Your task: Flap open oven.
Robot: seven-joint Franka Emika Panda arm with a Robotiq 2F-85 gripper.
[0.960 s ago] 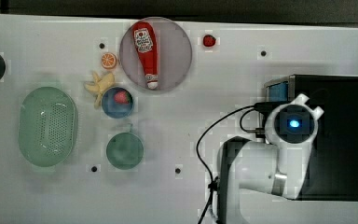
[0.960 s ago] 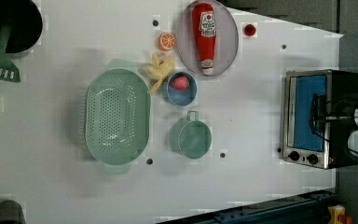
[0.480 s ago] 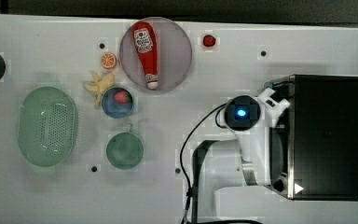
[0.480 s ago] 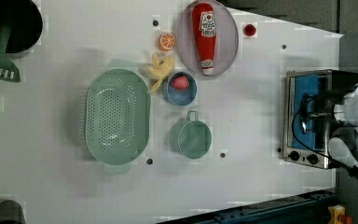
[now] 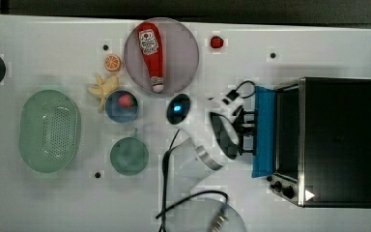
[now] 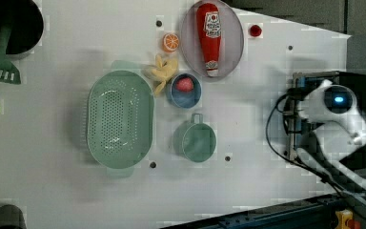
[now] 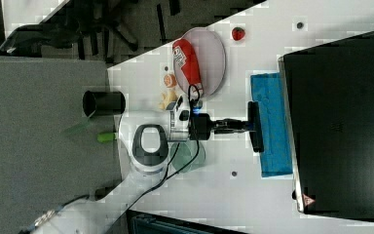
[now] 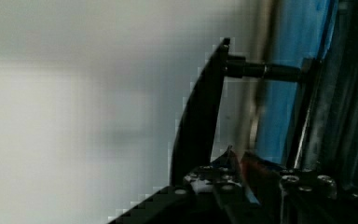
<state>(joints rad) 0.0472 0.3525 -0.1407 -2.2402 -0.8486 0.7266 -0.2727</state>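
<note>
White tabletop (image 5: 53, 203). Oven (image 5: 338, 140) at top view's right edge, door (image 7: 271, 124) swung partway down. Gripper (image 7: 243, 126) clamped on handle (image 7: 256, 126). Risks: fingers slip off bar if pull strays from hinge arc; hard pull could drag oven along the tabletop.

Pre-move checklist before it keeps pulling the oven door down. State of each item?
1. Hand closed on the door handle: ok, the right view shows it gripping the dark bar.
2. Oven door started open: ok, the blue glass is tilted out from the silver frame in the top view.
3. Door fully flat: not ok, partway at most.
4. Table in front of the door free: ok, nothing lies under its swing.
5. Arm cable away from the door: ok, it trails on the top view's left.
6. Oven body staying put: cannot tell.
</note>
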